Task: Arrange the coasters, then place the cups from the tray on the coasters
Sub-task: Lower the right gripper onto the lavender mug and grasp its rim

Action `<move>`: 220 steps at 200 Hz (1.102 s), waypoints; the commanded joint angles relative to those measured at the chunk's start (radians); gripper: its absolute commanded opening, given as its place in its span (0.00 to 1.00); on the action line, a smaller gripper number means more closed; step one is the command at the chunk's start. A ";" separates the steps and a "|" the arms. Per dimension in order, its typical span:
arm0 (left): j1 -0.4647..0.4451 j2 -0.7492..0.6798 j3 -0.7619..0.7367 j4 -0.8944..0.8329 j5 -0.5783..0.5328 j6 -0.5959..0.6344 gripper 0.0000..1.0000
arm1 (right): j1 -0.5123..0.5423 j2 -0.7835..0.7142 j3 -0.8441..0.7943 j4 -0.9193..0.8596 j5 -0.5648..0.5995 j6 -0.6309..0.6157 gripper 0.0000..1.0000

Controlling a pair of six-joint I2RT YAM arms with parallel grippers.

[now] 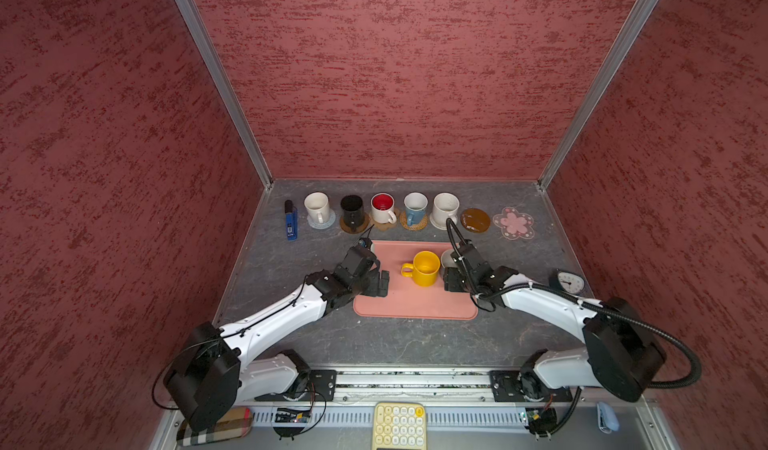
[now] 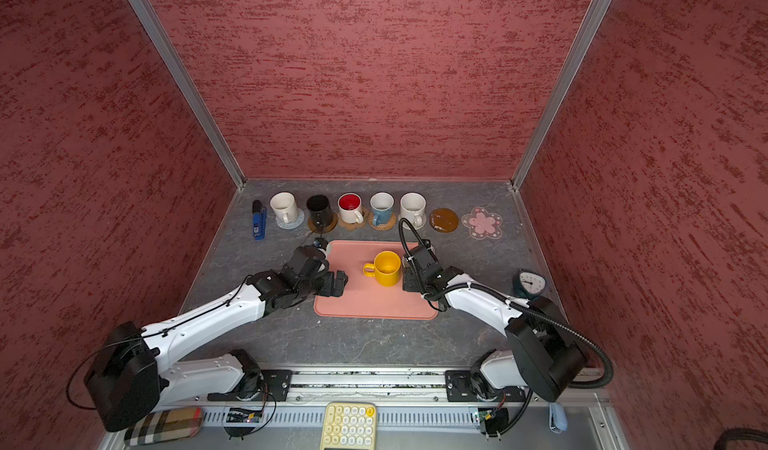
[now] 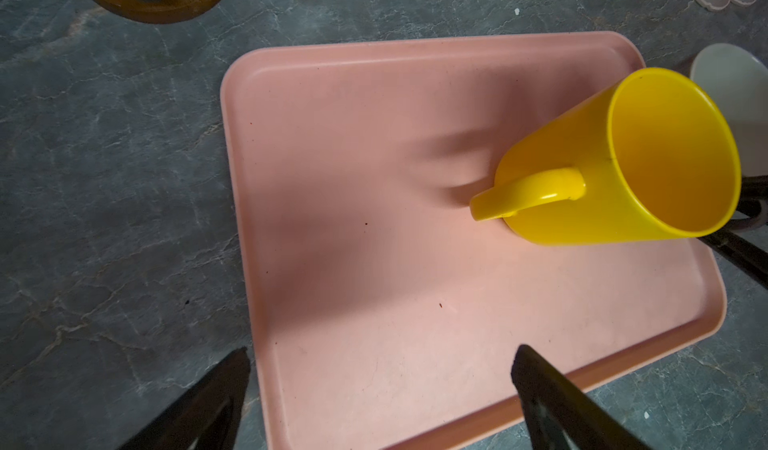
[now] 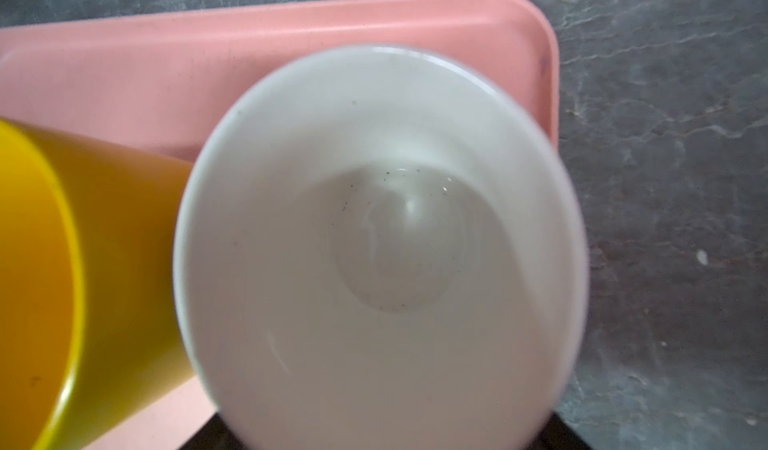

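Note:
Five cups stand on coasters [image 1: 354, 224] in a row at the back. Beside them lie a bare brown disc [image 1: 475, 220] and a pink flower coaster [image 1: 514, 222]. The salmon tray [image 1: 415, 302] holds a yellow cup [image 1: 424, 267] and a pale cup [image 4: 395, 240], white inside. My right gripper [image 1: 452, 279] hangs over the pale cup and hides most of it in both top views. Its black fingers [image 4: 203, 435] flank the cup wall; whether they touch it does not show. My left gripper [image 3: 384, 352] is open over the tray's front left corner, holding nothing.
A blue lighter-like thing [image 1: 291, 221] lies at the row's left end. A small dark clock [image 1: 569, 282] stands right of the tray, close to my right arm. A yellow keypad [image 1: 399, 425] and a plaid pouch [image 1: 216, 429] sit below the front rail. Red walls enclose three sides.

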 commanded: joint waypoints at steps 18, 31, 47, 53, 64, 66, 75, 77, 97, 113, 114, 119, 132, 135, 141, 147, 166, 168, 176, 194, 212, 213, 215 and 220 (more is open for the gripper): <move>0.014 -0.026 0.022 -0.026 -0.006 0.018 0.99 | -0.012 0.008 0.033 0.038 -0.012 -0.031 0.55; 0.014 -0.028 0.024 -0.031 -0.006 0.018 0.99 | -0.013 0.010 0.031 0.041 -0.018 -0.035 0.51; 0.014 -0.027 0.025 -0.032 -0.006 0.018 0.99 | -0.014 0.015 0.027 0.044 -0.026 -0.040 0.46; 0.014 -0.028 0.026 -0.033 -0.005 0.017 0.99 | -0.014 0.017 0.027 0.046 -0.027 -0.042 0.44; 0.015 -0.026 0.027 -0.032 -0.004 0.015 0.99 | -0.014 0.021 0.028 0.049 -0.029 -0.047 0.40; 0.014 -0.026 0.027 -0.032 -0.004 0.015 0.99 | -0.014 0.022 0.027 0.049 -0.028 -0.048 0.40; 0.014 -0.028 0.027 -0.033 -0.002 0.013 0.99 | -0.014 0.025 0.029 0.048 -0.029 -0.052 0.37; 0.015 -0.028 0.028 -0.033 -0.002 0.014 0.99 | -0.015 0.026 0.030 0.049 -0.030 -0.053 0.36; 0.014 -0.032 0.027 -0.036 -0.008 0.011 0.99 | -0.015 0.034 0.039 0.048 -0.030 -0.058 0.29; 0.014 -0.038 0.025 -0.037 -0.011 0.011 0.99 | -0.016 0.036 0.045 0.049 -0.031 -0.059 0.24; 0.014 -0.038 0.025 -0.037 -0.010 0.011 0.99 | -0.017 0.037 0.044 0.049 -0.031 -0.059 0.23; 0.015 -0.040 0.025 -0.039 -0.010 0.011 0.99 | -0.017 0.040 0.046 0.048 -0.032 -0.060 0.20; 0.014 -0.042 0.027 -0.044 -0.012 0.012 0.99 | -0.017 0.045 0.052 0.048 -0.033 -0.060 0.16; 0.014 -0.043 0.027 -0.044 -0.013 0.012 0.99 | -0.017 0.046 0.053 0.049 -0.033 -0.061 0.15; 0.014 -0.044 0.027 -0.046 -0.014 0.013 0.99 | -0.017 0.048 0.054 0.049 -0.034 -0.060 0.13; 0.015 -0.046 0.027 -0.049 -0.014 0.014 0.99 | -0.017 0.050 0.057 0.050 -0.034 -0.062 0.12; 0.014 -0.049 0.027 -0.050 -0.016 0.015 0.99 | -0.017 0.051 0.057 0.055 -0.034 -0.063 0.06; 0.014 -0.049 0.027 -0.050 -0.016 0.015 0.99 | -0.017 0.051 0.058 0.055 -0.034 -0.063 0.06; 0.014 -0.051 0.026 -0.050 -0.016 0.015 0.99 | -0.017 0.051 0.057 0.058 -0.034 -0.064 0.02; 0.015 -0.054 0.025 -0.054 -0.016 0.015 0.99 | -0.017 0.048 0.058 0.058 -0.033 -0.066 0.00; 0.012 -0.068 0.023 -0.059 -0.022 0.014 1.00 | -0.017 0.039 0.059 0.058 -0.034 -0.071 0.00; 0.012 -0.068 0.022 -0.060 -0.024 0.015 1.00 | -0.017 0.038 0.059 0.057 -0.035 -0.072 0.00; 0.011 -0.071 0.022 -0.061 -0.026 0.014 1.00 | -0.017 0.037 0.060 0.055 -0.035 -0.072 0.00; 0.012 -0.077 0.021 -0.062 -0.026 0.014 1.00 | -0.018 0.032 0.061 0.055 -0.035 -0.073 0.00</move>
